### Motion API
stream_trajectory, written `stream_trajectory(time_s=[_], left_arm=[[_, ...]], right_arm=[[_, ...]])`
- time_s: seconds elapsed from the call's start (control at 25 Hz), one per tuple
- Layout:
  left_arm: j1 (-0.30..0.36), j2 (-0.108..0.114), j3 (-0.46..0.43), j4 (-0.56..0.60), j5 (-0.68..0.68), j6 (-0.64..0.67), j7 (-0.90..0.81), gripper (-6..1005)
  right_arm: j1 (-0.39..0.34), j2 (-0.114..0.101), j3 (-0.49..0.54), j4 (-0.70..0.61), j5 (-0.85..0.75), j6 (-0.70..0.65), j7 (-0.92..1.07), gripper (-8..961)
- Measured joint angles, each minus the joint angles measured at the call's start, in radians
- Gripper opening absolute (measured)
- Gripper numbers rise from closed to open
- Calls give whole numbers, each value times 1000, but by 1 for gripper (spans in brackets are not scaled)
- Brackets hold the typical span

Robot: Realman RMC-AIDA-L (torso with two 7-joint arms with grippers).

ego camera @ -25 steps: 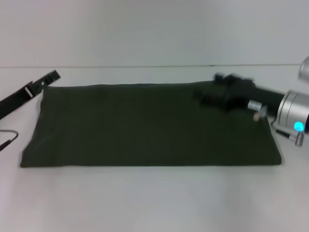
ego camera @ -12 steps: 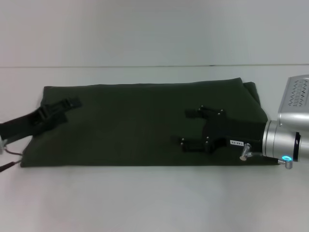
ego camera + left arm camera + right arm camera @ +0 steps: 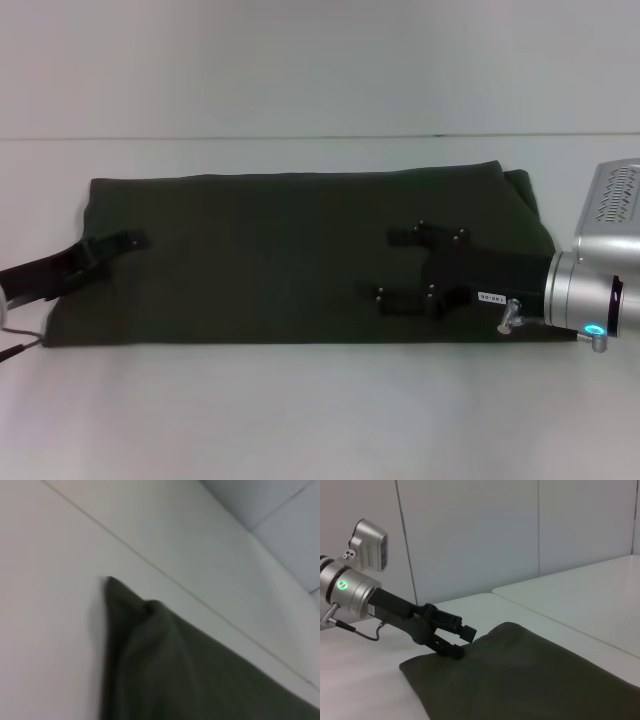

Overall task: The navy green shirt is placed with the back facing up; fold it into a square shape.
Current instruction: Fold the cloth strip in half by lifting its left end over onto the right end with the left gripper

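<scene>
The navy green shirt point(image 3: 270, 260) lies flat on the white table point(image 3: 320, 410) as a long rectangle, plain side up, with no lettering showing. It also shows in the left wrist view point(image 3: 190, 675) and the right wrist view point(image 3: 530, 675). My left gripper point(image 3: 118, 255) is open at the shirt's left end, its fingers over the cloth edge; the right wrist view shows it too point(image 3: 460, 641). My right gripper point(image 3: 388, 267) is open and empty, low over the right half of the shirt, pointing left.
The table's far edge meets another white table top behind the shirt. A thin cable point(image 3: 15, 345) hangs by my left arm at the left border. Bare white table lies in front of the shirt.
My left gripper moved onto the shirt's left end, then drew back slightly toward the near side. My right gripper swung from the far right corner toward the middle and has since held still.
</scene>
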Motion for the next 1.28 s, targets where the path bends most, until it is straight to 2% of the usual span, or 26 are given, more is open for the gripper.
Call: stream_trajectory(time_s=[0.12, 0.24, 0.44, 0.68, 0.84, 1.28], left_arm=[[3, 0, -3, 21, 19, -9, -4, 947], [20, 5, -3, 61, 22, 38, -45, 947], [78, 21, -20, 157, 49, 247, -165, 946], [113, 39, -131, 240, 201, 486, -281, 946], [119, 40, -171, 249, 246, 503, -292, 945], [119, 44, -183, 222, 250, 412, -407, 938]], right_arm=[[0, 0, 2, 0, 0, 1, 0, 944], [1, 0, 1, 0, -1, 1, 0, 944], [3, -1, -47, -8, -7, -17, -1, 945], [-3, -5, -123, -13, -8, -47, -36, 945], [-4, -7, -131, -15, -8, -53, -43, 945], [-3, -2, -131, -15, -5, -45, -48, 944]])
